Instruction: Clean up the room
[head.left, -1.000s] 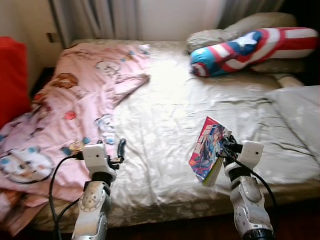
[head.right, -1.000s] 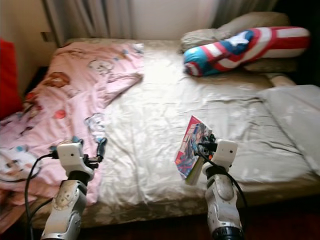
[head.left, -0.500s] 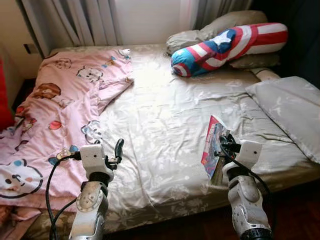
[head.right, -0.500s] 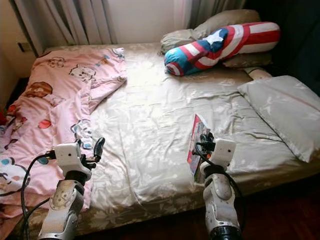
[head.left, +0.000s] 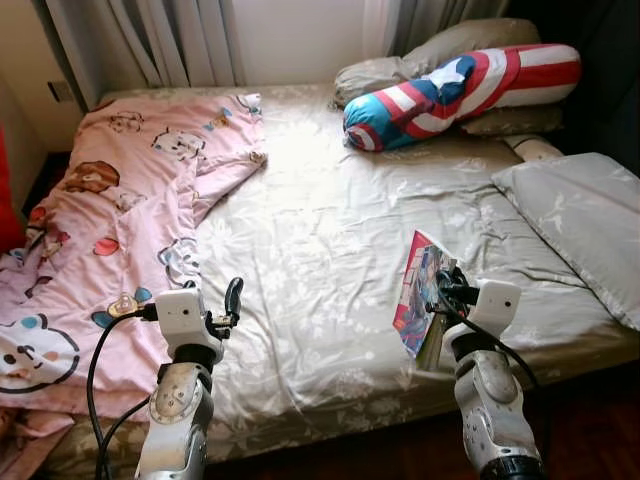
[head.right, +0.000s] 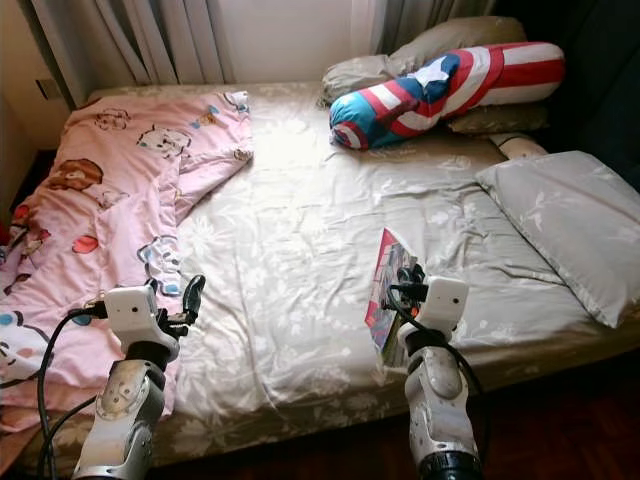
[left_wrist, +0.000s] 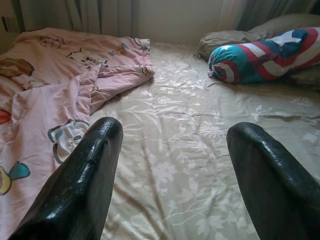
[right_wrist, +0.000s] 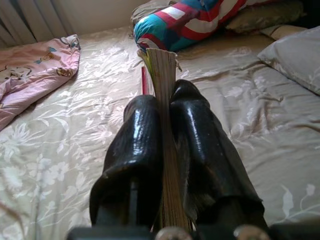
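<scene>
My right gripper (head.left: 441, 292) is shut on a thin comic book (head.left: 417, 297) with a colourful cover, holding it upright on edge above the front right part of the bed (head.left: 330, 250). In the right wrist view the book's page edges (right_wrist: 163, 75) stand pinched between the two black fingers (right_wrist: 137, 145). My left gripper (head.left: 232, 300) hovers open over the front left of the bed, beside the pink cartoon blanket (head.left: 90, 220). Its two fingers (left_wrist: 85, 170) stand wide apart with nothing between them.
A stars-and-stripes bolster pillow (head.left: 450, 95) lies at the head of the bed against grey pillows (head.left: 400, 65). Another grey pillow (head.left: 585, 225) sits at the right edge. Curtains (head.left: 150, 40) hang behind, and dark floor (head.left: 590, 420) runs along the bed's front.
The camera view has swung and steadied, so the whole scene shifted. The right gripper still holds the book, now turned a bit more edge-on than at first. The left gripper stays open.
</scene>
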